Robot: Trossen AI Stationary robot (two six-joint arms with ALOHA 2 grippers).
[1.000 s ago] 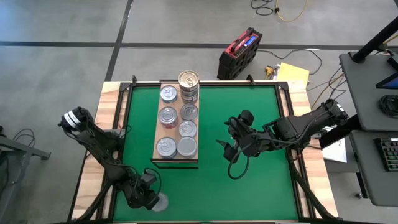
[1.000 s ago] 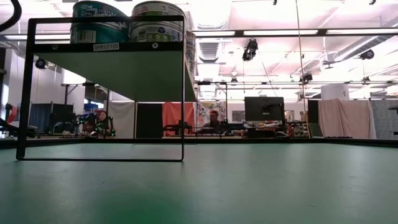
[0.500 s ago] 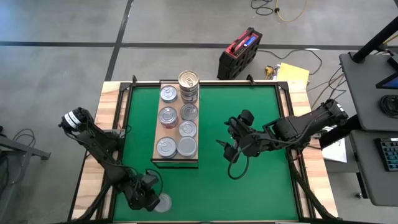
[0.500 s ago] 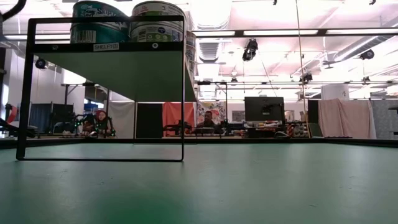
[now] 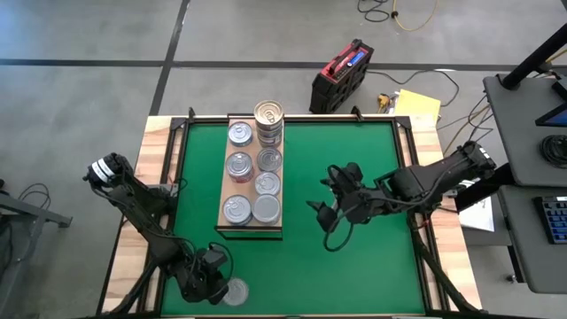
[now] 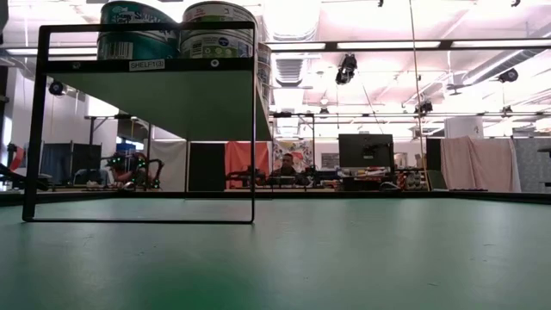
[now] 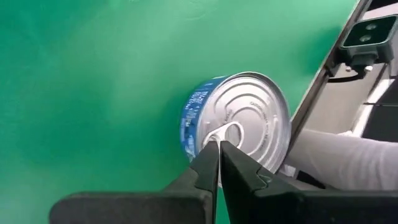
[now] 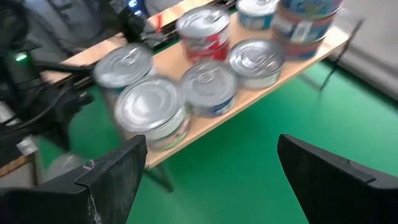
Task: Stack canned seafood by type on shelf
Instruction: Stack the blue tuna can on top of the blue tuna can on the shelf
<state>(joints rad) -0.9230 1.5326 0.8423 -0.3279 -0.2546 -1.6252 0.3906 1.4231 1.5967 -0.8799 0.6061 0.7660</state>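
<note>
The canned seafood mostly stands on the shelf (image 5: 221,199), with one tall stack (image 5: 268,122) at its far end; one stray can (image 7: 239,127), silver-lidded with a blue wall, lies on the green table (image 5: 354,266) at the near edge, by my left gripper (image 5: 211,282). My left jaws are pressed together right at the can's pull tab, and in my left wrist view I cannot tell whether they pinch the tab or merely rest on the lid.

The risk, as I judge it: if I only have the thin tab, the can may swing, slip free or tip over the table edge when I lift. If I have nothing, I come up empty. The tall stack could also topple if I brush it while placing.

My right gripper (image 5: 326,213) waits over the mat, right of the shelf, its jaws spread wide and holding nothing.

Against a second ago, my left jaws have gone from partly parted to fully shut, and the can now shows a little nearer the table's front edge.
</note>
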